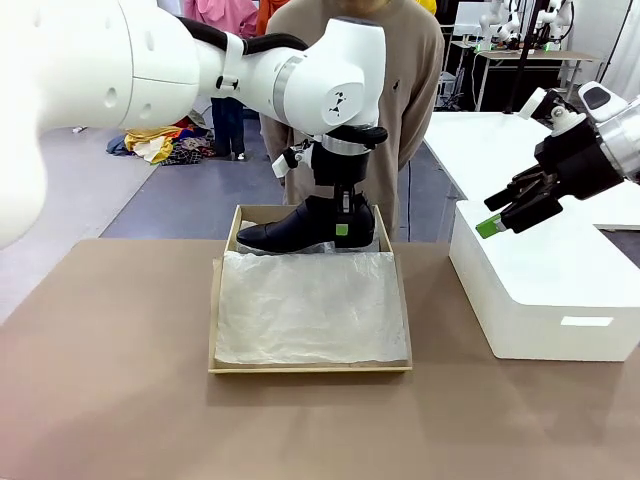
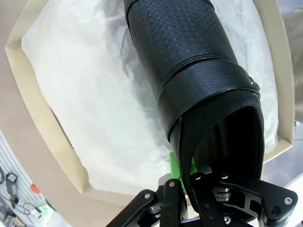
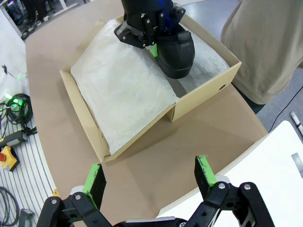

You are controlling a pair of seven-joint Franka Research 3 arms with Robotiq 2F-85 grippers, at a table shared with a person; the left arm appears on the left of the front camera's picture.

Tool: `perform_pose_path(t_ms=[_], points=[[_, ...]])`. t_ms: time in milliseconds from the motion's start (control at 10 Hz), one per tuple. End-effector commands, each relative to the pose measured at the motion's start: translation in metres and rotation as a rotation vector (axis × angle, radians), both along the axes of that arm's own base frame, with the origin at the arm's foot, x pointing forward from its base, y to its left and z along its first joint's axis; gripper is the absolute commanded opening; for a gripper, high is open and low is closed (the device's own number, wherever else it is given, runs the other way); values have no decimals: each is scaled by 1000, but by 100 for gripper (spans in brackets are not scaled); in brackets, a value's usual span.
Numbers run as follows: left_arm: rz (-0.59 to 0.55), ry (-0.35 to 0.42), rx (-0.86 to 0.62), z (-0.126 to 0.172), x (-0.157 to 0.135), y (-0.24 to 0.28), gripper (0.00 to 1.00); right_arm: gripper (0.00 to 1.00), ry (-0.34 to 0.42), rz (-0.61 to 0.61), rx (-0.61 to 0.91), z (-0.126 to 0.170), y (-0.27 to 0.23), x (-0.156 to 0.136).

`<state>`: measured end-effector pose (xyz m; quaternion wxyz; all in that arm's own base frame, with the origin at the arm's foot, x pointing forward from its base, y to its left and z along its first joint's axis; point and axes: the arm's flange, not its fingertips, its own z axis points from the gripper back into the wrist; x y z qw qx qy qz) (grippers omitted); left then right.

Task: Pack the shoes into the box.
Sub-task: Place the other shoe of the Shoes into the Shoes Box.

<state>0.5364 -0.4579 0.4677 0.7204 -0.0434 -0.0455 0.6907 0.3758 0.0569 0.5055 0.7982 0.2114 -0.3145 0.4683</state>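
The left gripper (image 1: 342, 228) is pinched on the heel rim of 1 glossy black leather shoe (image 1: 295, 230), whose pointed toe extends leftward from the fingers. Directly below this gripper lies the far end of the shallow tan cardboard box (image 1: 212, 330), lined with white tissue paper (image 1: 310, 305). The right gripper (image 1: 497, 218), jaws spread and empty, hangs well to the right, above the white block-shaped box (image 1: 540, 300).

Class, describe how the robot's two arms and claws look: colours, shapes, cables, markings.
The left arm has rounded white shells, a grey joint ring, a small black logo and a black cable. The left claw and the right claw are black, jointed linkages with visible screws and green finger pads.
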Motion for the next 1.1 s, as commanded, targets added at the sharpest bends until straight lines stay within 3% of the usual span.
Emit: perform_pose_path(t_ms=[0,1000], points=[[65,0,23,3,1,-4,0,100,-26,23,25,-1,0,4],[35,18,6,-30,17,-13,0,100,-26,23,25,-1,0,4]])
